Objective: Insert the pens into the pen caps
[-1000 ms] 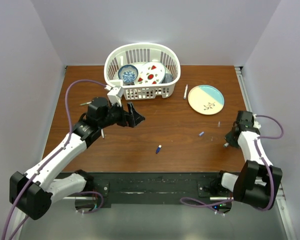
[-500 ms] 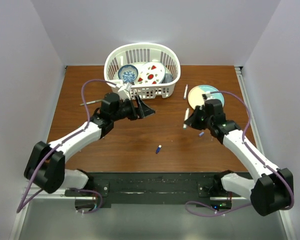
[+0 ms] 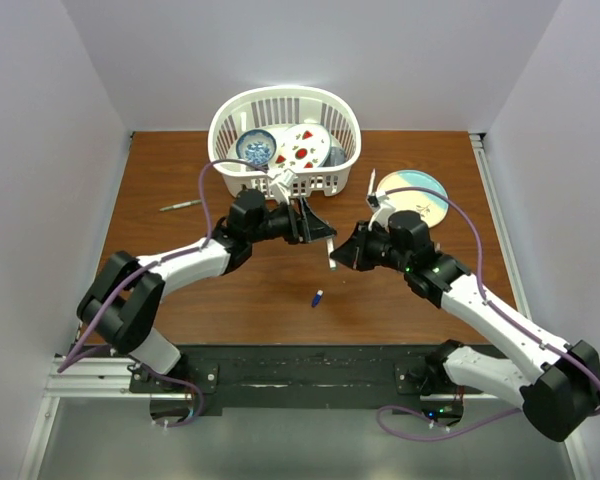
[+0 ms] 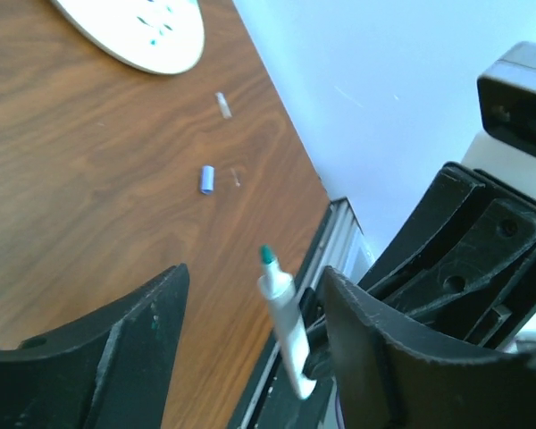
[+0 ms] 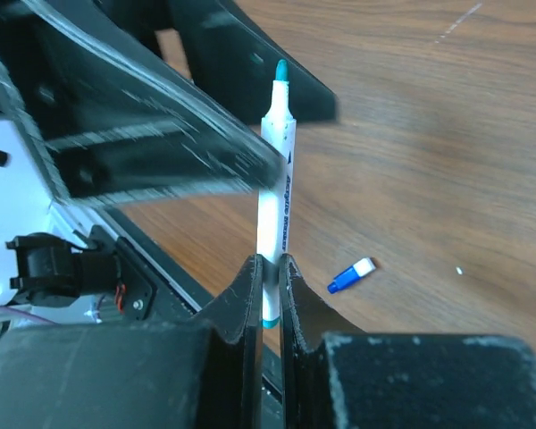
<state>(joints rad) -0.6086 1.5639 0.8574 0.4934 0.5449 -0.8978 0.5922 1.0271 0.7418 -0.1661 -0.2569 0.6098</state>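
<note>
My right gripper (image 3: pixel 338 254) (image 5: pixel 268 277) is shut on the near end of a white pen (image 3: pixel 330 252) (image 5: pixel 275 188) with a teal tip, held level above mid-table. My left gripper (image 3: pixel 320 228) (image 4: pixel 253 286) is open, one finger on each side of that pen (image 4: pixel 284 326); neither pad touches it, and the right finger is nearer. A blue pen cap (image 3: pixel 317 298) (image 5: pixel 352 275) with a white end lies on the table below. Another blue cap (image 4: pixel 206 179) and a clear cap (image 4: pixel 222 105) lie farther off. A white pen (image 3: pixel 371 183) and a grey pen (image 3: pixel 180 206) lie on the table.
A white basket (image 3: pixel 283 185) holding dishes stands at the back centre, close behind my left gripper. A cream and teal plate (image 3: pixel 412 198) (image 4: pixel 134 31) lies at the back right. The two arms meet over the middle of the brown table (image 3: pixel 240 290).
Both arms have swung in to the table's centre. The right gripper carried the white pen in from the right, and the left jaws have narrowed around it.
</note>
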